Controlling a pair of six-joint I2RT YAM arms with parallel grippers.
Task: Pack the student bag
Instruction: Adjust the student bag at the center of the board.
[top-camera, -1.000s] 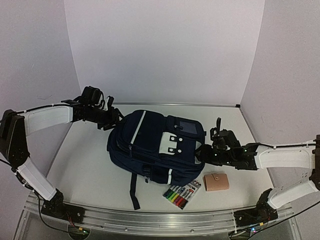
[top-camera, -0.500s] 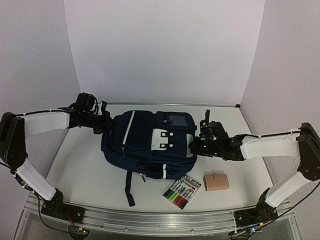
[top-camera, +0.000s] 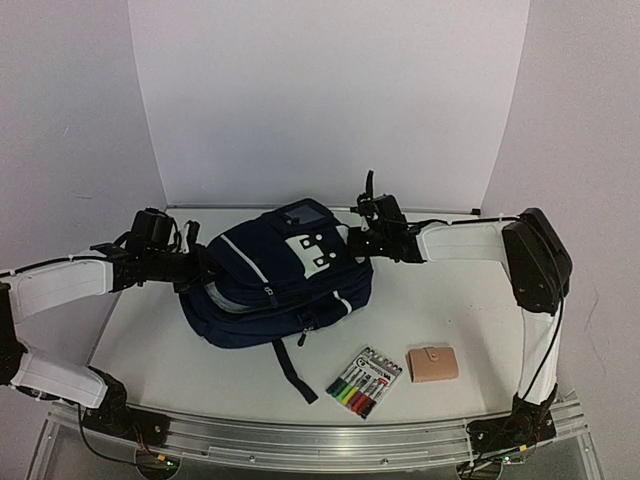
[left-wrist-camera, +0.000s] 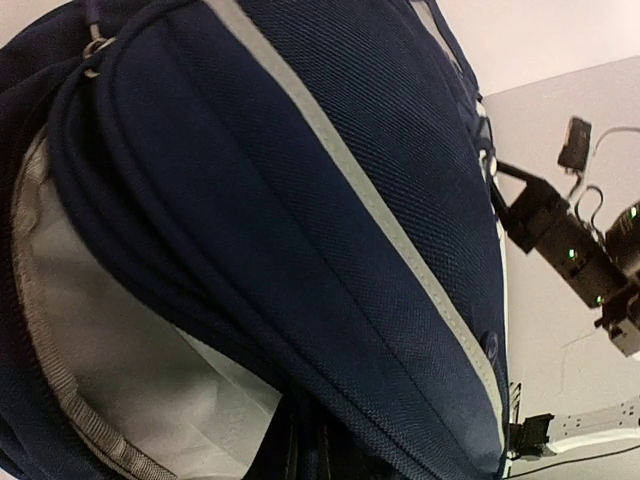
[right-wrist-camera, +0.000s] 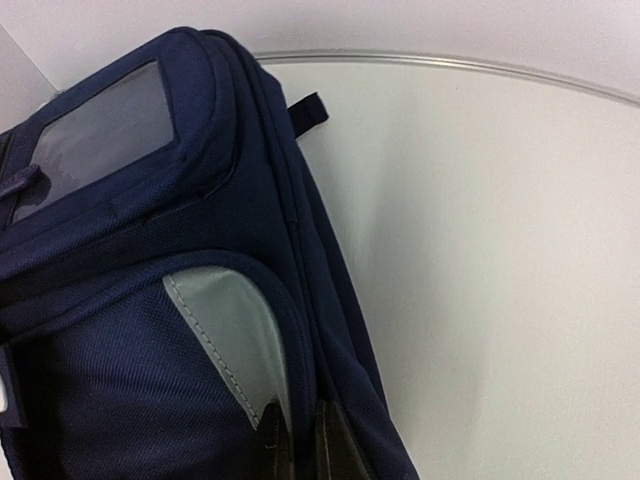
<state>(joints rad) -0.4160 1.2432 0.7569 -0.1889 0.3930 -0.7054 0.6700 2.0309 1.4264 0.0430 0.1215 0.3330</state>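
Student bag (top-camera: 285, 280) is found left of centre on the tabletop (top-camera: 460, 300), towards the back wall, front face up. It is pinched at both ends. The left claw (top-camera: 197, 270) is clenched on fabric at the bag's left edge, beside the gaping zip mouth where grey lining (left-wrist-camera: 130, 350) is exposed. The right claw (top-camera: 358, 240) appears clenched on the seam at the far right corner, its fingertips (right-wrist-camera: 335, 445) nipped close on the edge. Marker pack (top-camera: 365, 382) and tan wallet (top-camera: 433, 364) are noted near the front edge, well apart from the bag and not yet packed. Risks as judged: both holds are thin pinches of cloth, so either could slip if the arms pull apart, letting the bag slump and the mouth fold shut. The loose strap (top-camera: 295, 368) could be dragged into the markers. The long axis runs diagonally, near-left to far-right. The windowed end points to the back wall and the open mouth to the left arm.
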